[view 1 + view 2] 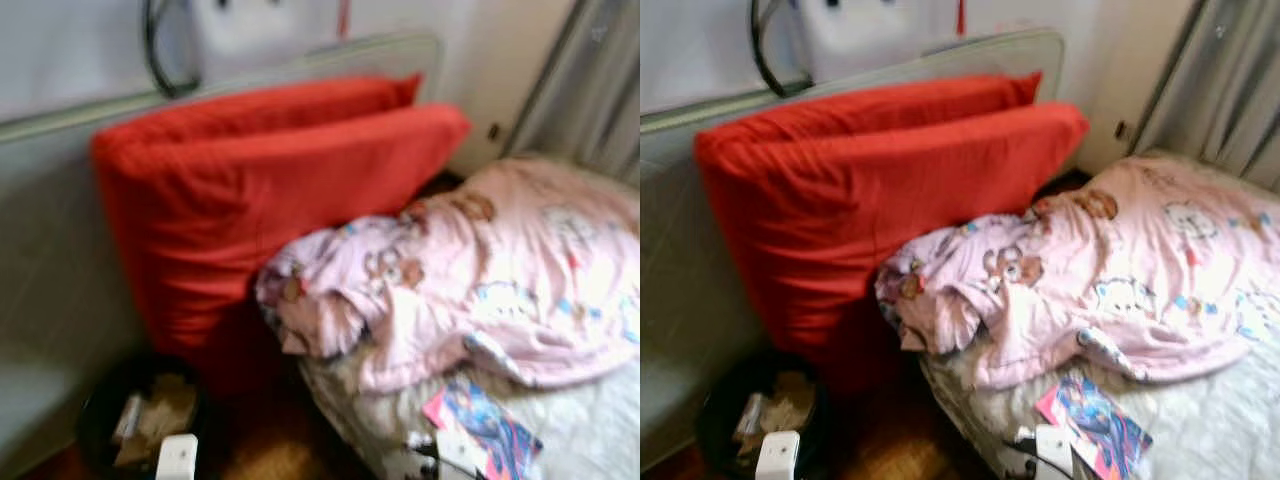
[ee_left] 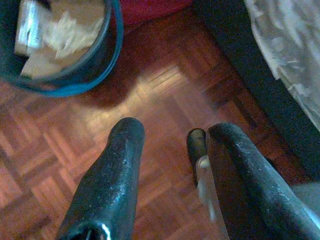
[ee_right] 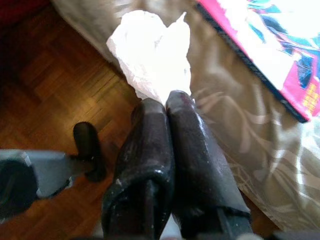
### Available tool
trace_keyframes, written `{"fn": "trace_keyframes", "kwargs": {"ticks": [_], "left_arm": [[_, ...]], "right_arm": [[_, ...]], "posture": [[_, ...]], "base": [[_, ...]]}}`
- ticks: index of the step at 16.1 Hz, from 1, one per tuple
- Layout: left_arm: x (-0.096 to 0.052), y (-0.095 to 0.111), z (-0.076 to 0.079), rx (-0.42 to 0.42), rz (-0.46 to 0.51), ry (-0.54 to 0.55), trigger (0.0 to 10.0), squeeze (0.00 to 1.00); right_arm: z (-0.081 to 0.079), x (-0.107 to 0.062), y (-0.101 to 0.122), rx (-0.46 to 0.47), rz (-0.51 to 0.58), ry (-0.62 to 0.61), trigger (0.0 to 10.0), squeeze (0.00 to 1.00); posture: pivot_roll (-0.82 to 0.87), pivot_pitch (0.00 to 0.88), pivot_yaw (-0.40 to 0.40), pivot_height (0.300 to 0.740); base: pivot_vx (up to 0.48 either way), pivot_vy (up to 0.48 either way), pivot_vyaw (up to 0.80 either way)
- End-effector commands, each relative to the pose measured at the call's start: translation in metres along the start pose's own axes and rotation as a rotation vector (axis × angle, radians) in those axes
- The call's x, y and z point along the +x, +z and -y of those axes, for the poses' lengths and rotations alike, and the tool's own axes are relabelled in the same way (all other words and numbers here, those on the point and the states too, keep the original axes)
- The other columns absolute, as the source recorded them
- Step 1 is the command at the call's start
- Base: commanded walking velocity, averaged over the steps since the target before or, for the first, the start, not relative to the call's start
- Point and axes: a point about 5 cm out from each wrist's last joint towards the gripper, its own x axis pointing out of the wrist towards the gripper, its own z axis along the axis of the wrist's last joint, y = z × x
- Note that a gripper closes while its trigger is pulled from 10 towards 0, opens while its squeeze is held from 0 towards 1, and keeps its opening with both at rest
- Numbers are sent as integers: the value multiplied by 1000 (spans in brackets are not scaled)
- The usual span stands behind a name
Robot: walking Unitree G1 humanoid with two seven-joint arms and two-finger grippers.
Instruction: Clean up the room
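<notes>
Beside the bed (image 1: 1200, 430), the right gripper (image 3: 167, 107) is pinching a crumpled white tissue (image 3: 152, 55) between closed fingers, hanging over the mattress edge near a magazine (image 1: 1095, 425). Left gripper (image 2: 170, 145) is sitting wide open over the wooden floor (image 2: 150, 95), holding nothing. Looks like the carry-to-bin step: next move needs swinging the tissue over the black bin (image 1: 95, 415) by the red cushion (image 1: 270, 190), then releasing.

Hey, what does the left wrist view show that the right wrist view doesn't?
Left wrist view alone: the open left claw above the parquet, and the dark bin holding paper scraps. Right wrist view alone: the right claw shut on a crumpled white tissue, beside the bed edge where a pink magazine lies. Shared: the wooden parquet floor and the side of the bed.
</notes>
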Motion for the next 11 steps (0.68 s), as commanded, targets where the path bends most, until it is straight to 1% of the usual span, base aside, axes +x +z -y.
{"fn": "trace_keyframes", "kwargs": {"ticks": [1, 11], "left_arm": [[-1, -5, 0, 2, -16, -2, 10000, 0], [-2, -6, -2, 6, -18, -1, 10000, 0]], "right_arm": [[2, -1, -3, 8, -9, -8, 10000, 0], [-3, 0, -2, 4, -2, 5, 10000, 0]], "posture": [[3, 17, 13, 740], [7, 25, 21, 740]], "base": [[0, 311, 0], [0, 308, 0]]}}
